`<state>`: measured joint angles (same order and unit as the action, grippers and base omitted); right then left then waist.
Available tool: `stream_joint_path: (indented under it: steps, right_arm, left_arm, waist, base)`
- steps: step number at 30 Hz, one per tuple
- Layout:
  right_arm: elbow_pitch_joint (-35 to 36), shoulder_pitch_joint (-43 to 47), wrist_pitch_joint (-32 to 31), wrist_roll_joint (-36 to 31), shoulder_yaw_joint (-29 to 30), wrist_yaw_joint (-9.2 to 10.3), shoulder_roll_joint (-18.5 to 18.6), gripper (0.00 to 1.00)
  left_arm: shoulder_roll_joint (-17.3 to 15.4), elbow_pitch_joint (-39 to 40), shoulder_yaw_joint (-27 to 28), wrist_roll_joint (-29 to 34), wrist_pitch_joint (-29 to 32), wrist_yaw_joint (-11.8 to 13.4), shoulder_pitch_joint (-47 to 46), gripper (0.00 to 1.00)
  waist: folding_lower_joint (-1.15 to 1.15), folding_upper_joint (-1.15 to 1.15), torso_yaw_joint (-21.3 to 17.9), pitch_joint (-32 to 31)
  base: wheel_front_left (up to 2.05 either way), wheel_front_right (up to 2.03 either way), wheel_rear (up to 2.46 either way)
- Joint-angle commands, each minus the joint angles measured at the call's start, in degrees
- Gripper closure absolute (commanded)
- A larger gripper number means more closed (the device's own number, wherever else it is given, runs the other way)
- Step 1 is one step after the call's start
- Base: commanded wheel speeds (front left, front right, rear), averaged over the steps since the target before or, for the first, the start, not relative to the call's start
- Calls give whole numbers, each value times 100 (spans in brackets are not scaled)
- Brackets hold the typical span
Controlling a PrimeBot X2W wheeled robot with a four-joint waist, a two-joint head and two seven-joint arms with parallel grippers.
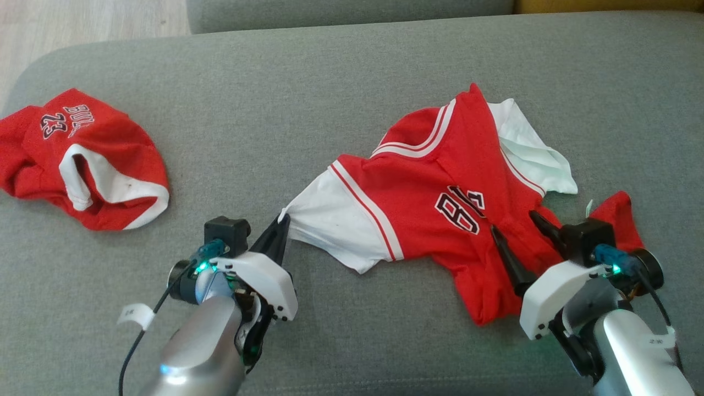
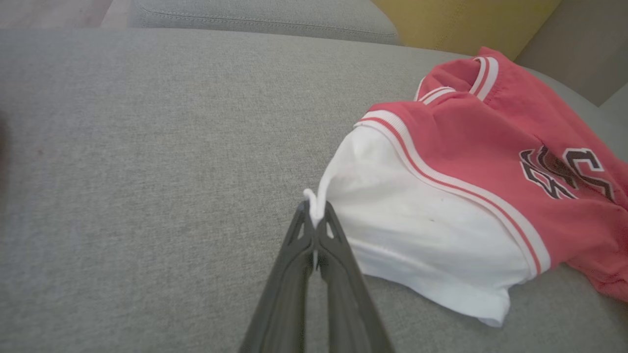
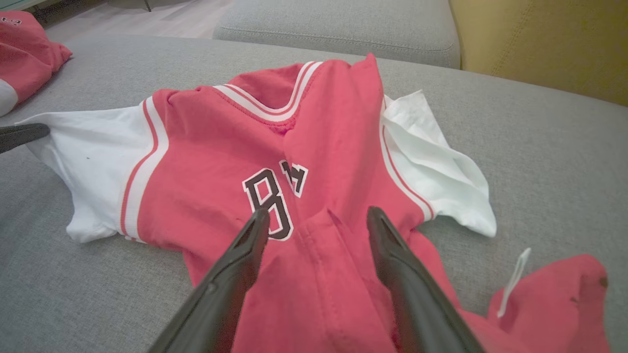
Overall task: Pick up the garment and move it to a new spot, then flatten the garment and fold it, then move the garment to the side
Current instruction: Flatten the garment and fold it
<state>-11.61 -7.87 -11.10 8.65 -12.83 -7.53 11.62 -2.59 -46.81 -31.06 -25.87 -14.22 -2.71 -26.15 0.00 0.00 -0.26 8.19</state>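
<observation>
Left gripper (image 2: 314, 212) is clamped tight, both fingers pressed together on the very tip of the white sleeve (image 2: 417, 220). A small nub of cloth pokes out past the fingertips.

The garment (image 1: 440, 203) is a red jersey with white sleeves, red-and-white striped trim at collar and armholes, and black-and-white lettering on the chest. It lies rumpled on the grey cushion (image 1: 330, 82), running from the left gripper's fingertips across to the right gripper (image 1: 512, 221).

That right gripper is spread wide, one finger on either side of a raised ridge of red cloth near the hem. It lies over the fabric with nothing pinched.

Left wrist view, close in: the sleeve is drawn to a point at the fingertips, with a faint dark speck on the white.

Right wrist view has what that one misses. The far sleeve (image 3: 441, 171) is crumpled beyond and to the right of its fingertips. A white tag (image 3: 512, 282) sits by a red flap just right of the fingers, and there is a yellow cushion (image 3: 539, 44) further back.

Head view adds a second red garment (image 1: 82, 159), numbered 23, well off to the left gripper's left.
</observation>
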Motion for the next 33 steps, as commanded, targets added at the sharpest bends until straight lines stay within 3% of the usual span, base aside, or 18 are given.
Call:
stream_joint_path:
  steps: [1, 11, 12, 14, 25, 33]
  right_arm:
    - [173, -182, -42, 55, -120, 4, 105, 0]
    - [104, -179, -178, 226, -242, 4, 146, 0]
    - [105, -182, -187, 238, -249, 4, 151, 51]
    - [108, -184, -197, 256, -261, 4, 162, 100]
    - [343, -154, -99, 319, -143, 4, 236, 100]
    - [947, -109, 90, 352, 338, 4, 470, 100]
  left_arm:
    - [-50, 162, 122, -55, -64, 33, -227, 100]
    - [-45, 183, 84, -53, -73, 41, -249, 100]
    - [-45, 182, 82, -54, -73, 40, -253, 100]
    - [-45, 178, 84, -57, -74, 42, -260, 100]
    - [-51, 213, 187, -109, -76, 72, -198, 100]
    - [-101, 607, 624, -310, -77, 108, -22, 100]
  waist:
    - [0, 0, -9, 1]
    - [0, 0, -6, 29]
    - [0, 0, -3, 32]
    - [0, 0, 4, 35]
    - [0, 0, -14, -81]
    - [0, 0, -74, -347]
  base:
    - [0, 0, 0]
    - [0, 0, 0]
    - [0, 0, 0]
    - [0, 0, 0]
    - [0, 0, 0]
    - [0, 0, 0]
